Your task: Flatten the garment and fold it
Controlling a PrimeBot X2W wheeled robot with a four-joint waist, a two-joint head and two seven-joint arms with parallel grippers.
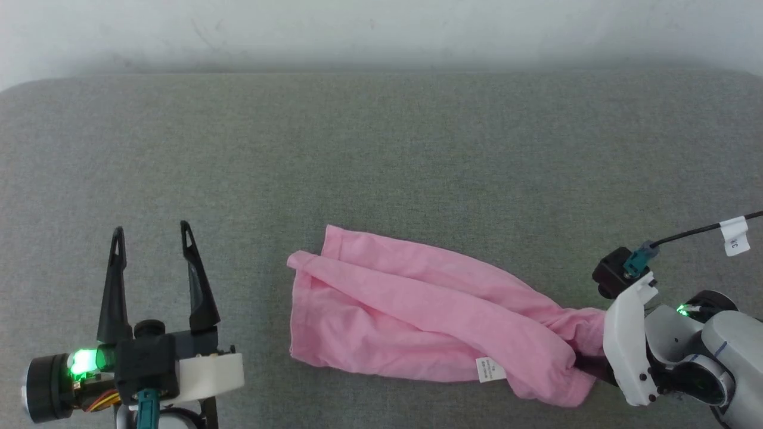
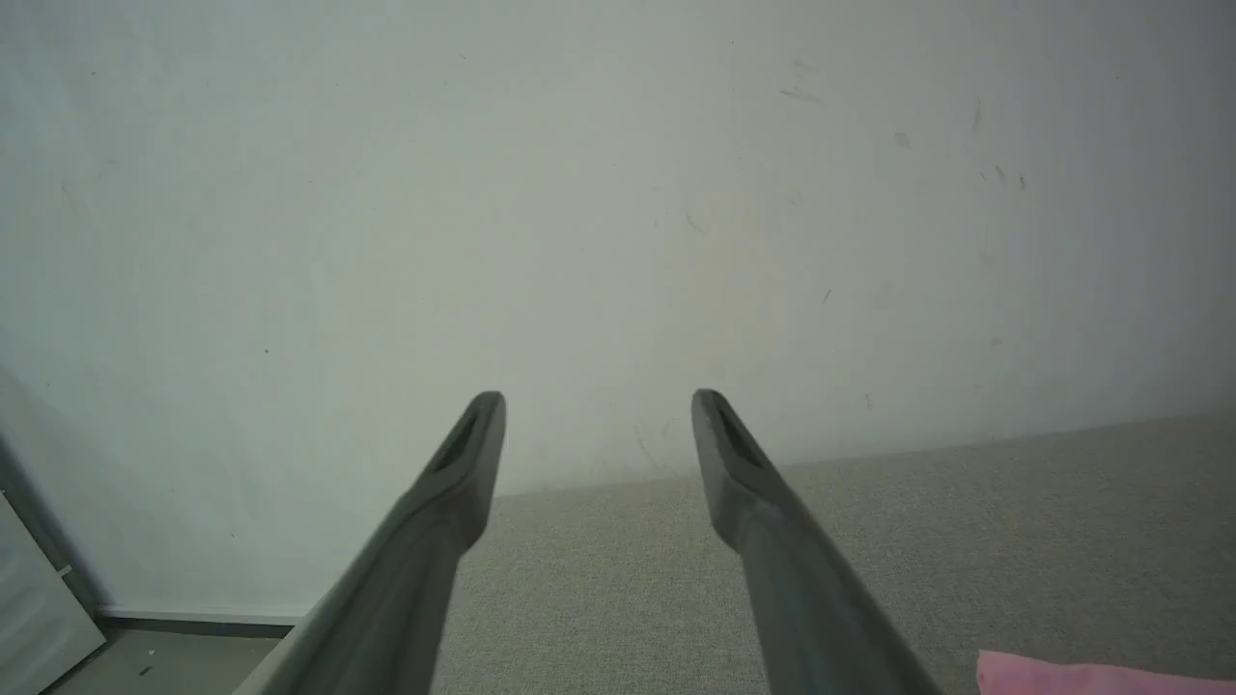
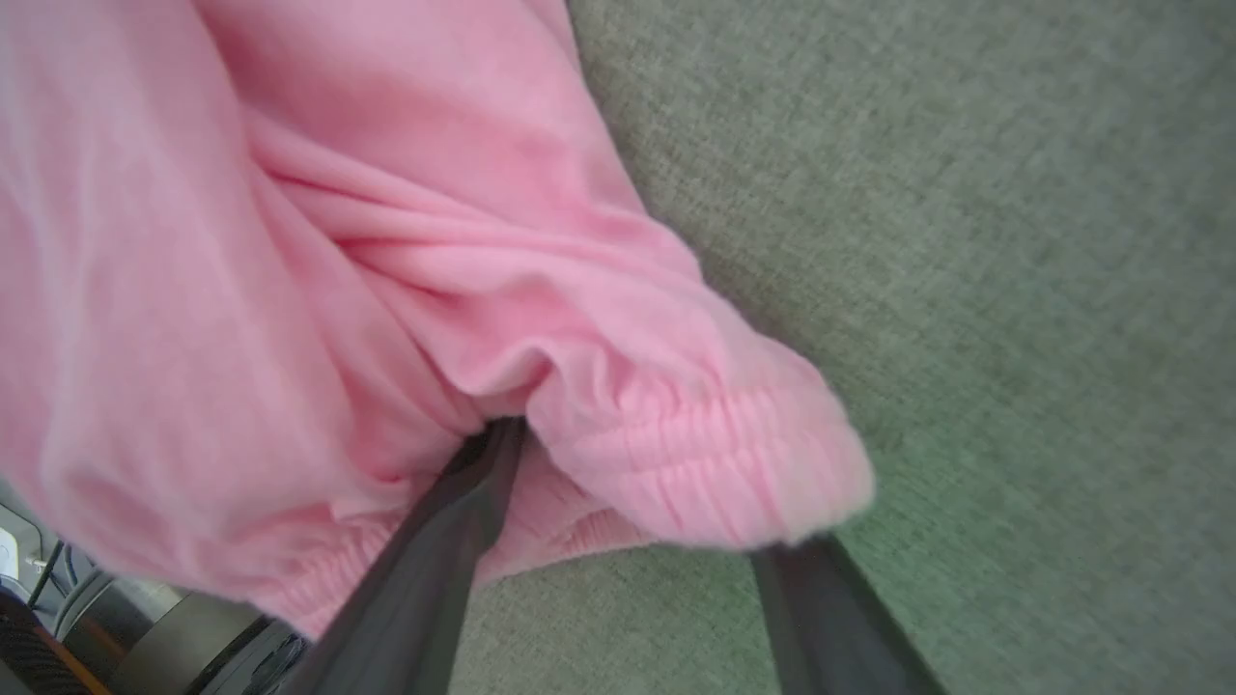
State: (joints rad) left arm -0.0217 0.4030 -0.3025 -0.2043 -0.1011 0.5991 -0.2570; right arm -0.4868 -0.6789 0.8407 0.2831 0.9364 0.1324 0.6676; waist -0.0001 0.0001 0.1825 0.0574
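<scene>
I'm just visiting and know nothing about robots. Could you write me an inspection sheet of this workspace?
Surface: grey woven table top.
Job's things: pink shorts, crumpled and unfolded, white label showing.
Clutter: nothing seen.
Grippers: left gripper open, off the cloth; right gripper open, fingers astride the gathered waistband.
Cables: black cable with white tag by the right wrist.
Surroundings: pale scuffed wall behind.

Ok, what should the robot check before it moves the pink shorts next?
1. Right gripper straddles the waistband: ok.
2. Right grip closed on cloth: not ok, fingers apart.
3. Both layers between them: cannot tell, tips hidden.
4. Left gripper open and free: ok.
5. Shorts flat: not ok, bunched and folded over.
</scene>
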